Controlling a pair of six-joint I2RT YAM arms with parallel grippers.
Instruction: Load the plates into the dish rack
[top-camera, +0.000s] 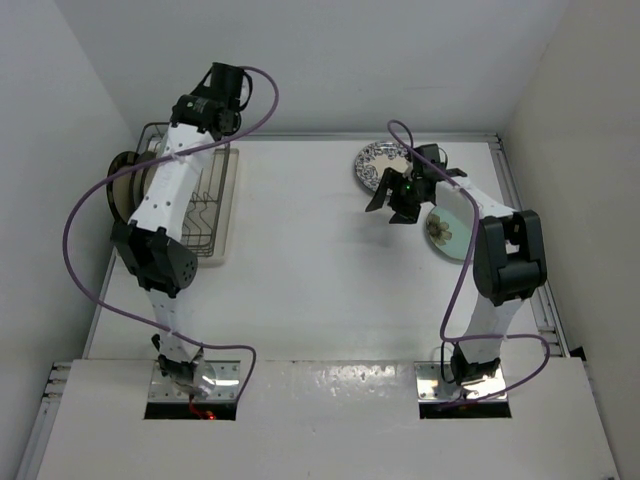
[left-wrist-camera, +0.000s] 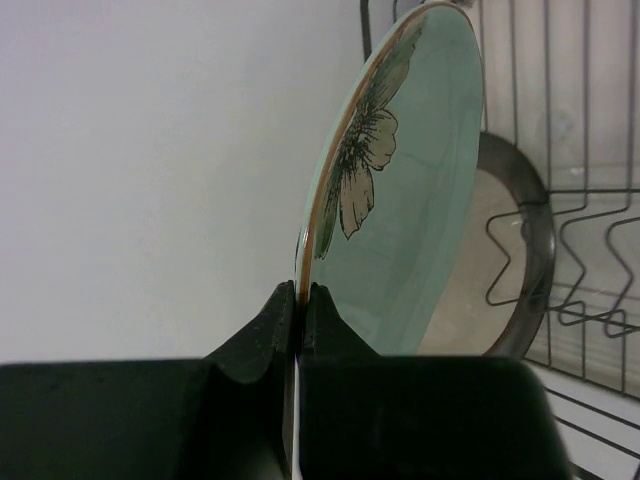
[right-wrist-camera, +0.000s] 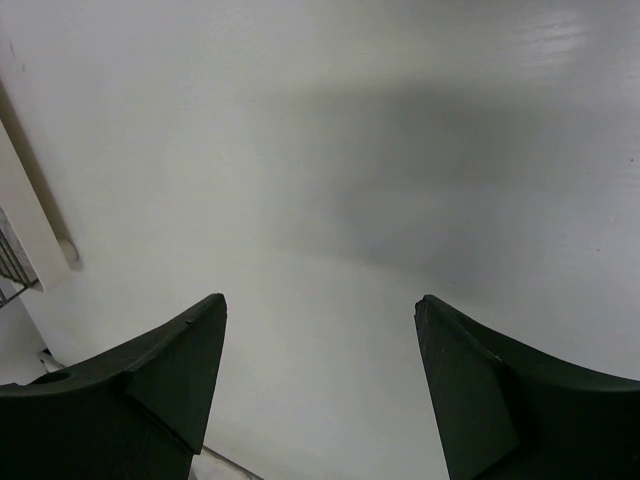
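Now the left gripper pinches the rim of a green flower plate at the dish rack, upper left in the top view. The right gripper is wide open and holds nothing, near a blue-and-white plate at upper right.

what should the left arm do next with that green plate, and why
Probably ease the mint-green plate down between the prongs of the dish rack, then let go. The left gripper is shut on its rim, the plate stands on edge, and a dark-rimmed plate already stands in the rack just behind it.
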